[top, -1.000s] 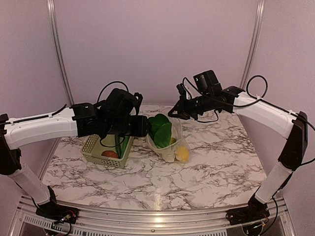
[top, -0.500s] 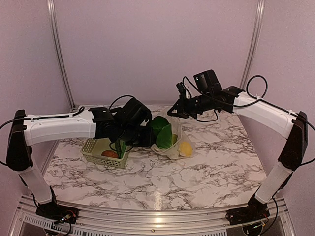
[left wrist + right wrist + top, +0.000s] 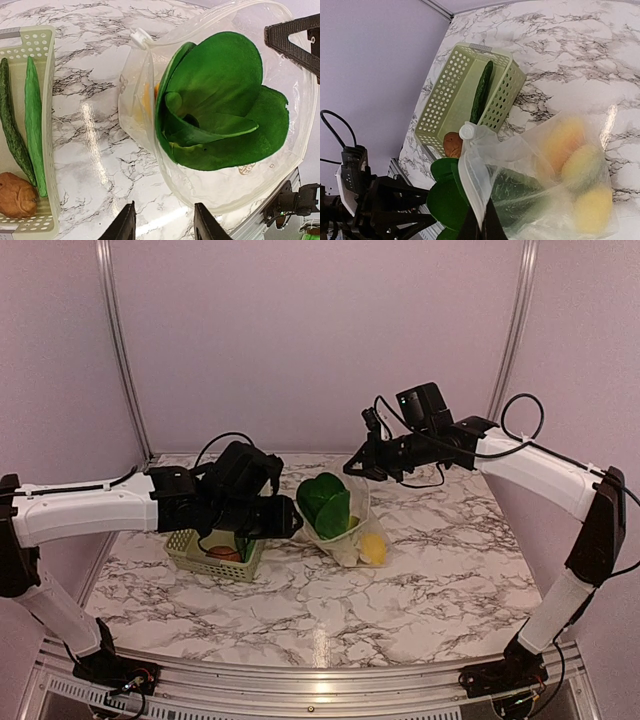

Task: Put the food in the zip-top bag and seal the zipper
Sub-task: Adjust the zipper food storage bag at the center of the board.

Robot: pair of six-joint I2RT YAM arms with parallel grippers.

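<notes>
Hanging by its mouth edge near the middle of the table (image 3: pixel 450 570), the bag (image 3: pixel 352 532) sags with its bottom on the marble. Bok choy (image 3: pixel 325 502) fills the open mouth, its leaves poking out, and a lemon (image 3: pixel 372 549) lies low inside beside what seems to be an orange piece (image 3: pixel 564 137). The zipper (image 3: pixel 468 175) is unsealed, its white slider (image 3: pixel 466 131) at one end. The right gripper (image 3: pixel 356 466) is pinched on the bag's rim, its arm stretched in from the right and angled down. The left gripper (image 3: pixel 291 517) sits just beside the mouth, fingers (image 3: pixel 125 226) apart and empty, its arm reaching level over the basket (image 3: pixel 188 552). That basket holds long green pieces (image 3: pixel 31 115) and a brown round one (image 3: pixel 16 195).
</notes>
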